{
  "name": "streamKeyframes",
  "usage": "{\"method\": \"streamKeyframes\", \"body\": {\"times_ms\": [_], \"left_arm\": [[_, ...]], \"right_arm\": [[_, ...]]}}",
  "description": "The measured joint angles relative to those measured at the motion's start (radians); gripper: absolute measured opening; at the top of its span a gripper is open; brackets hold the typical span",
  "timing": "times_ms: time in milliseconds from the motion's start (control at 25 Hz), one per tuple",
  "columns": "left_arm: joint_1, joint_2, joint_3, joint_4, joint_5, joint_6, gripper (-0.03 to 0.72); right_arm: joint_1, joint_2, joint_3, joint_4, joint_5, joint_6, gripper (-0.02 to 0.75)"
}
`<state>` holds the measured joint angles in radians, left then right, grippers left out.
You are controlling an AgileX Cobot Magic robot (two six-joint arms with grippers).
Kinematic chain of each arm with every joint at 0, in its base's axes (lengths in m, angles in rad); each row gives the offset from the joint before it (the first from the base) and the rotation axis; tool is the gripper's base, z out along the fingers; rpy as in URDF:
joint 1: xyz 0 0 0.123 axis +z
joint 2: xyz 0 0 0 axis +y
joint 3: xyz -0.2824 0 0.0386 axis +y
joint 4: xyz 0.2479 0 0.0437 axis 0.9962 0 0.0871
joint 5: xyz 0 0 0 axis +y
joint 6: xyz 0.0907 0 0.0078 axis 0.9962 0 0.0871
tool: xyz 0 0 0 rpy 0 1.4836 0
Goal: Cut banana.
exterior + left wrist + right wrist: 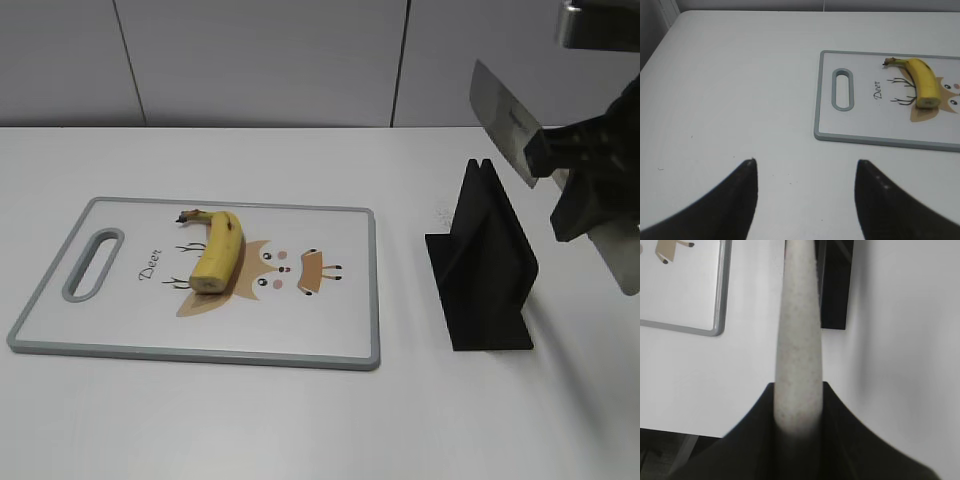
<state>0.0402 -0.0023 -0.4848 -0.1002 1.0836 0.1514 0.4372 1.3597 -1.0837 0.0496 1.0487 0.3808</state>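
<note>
Knife lifted clear of its stand, banana waiting on the cutting board.

Right gripper (pixel 565 160) clamped on the pale speckled handle (pixel 799 355) of a cleaver-style knife (pixel 505 122), blade raised just above and to the right of the black knife stand (pixel 482 262). Banana (pixel 217 250) lying well left of the stand, on the deer-print cutting board (pixel 330 345), stem tip pointing away, blunt cut end toward the board's near edge. Left gripper (pixel 805 192) spread wide and empty, hovering over bare table, short of the board's handle slot (pixel 842 89). Likely trouble: banana unheld, so apt to roll or skid under the blade; handle tapered, so a slip or twist in the grip possible under cutting load; blade low enough to clip the stand on the way across.
</note>
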Motion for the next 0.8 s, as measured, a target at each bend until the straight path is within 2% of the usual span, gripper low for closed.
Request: {"method": "streamKeyframes", "body": {"times_ms": [360, 600, 800], "left_arm": [[0.0, 0.0, 0.0, 0.0, 0.0, 0.0, 0.585], [0.0, 0.0, 0.0, 0.0, 0.0, 0.0, 0.524], [0.0, 0.0, 0.0, -0.003, 0.0, 0.0, 0.511]], "right_arm": [[0.0, -0.015, -0.106, -0.039, 0.06, -0.004, 0.17], [0.0, -0.017, -0.155, -0.05, 0.144, -0.047, 0.17], [0.0, -0.017, -0.157, -0.011, 0.143, -0.093, 0.17]]}}
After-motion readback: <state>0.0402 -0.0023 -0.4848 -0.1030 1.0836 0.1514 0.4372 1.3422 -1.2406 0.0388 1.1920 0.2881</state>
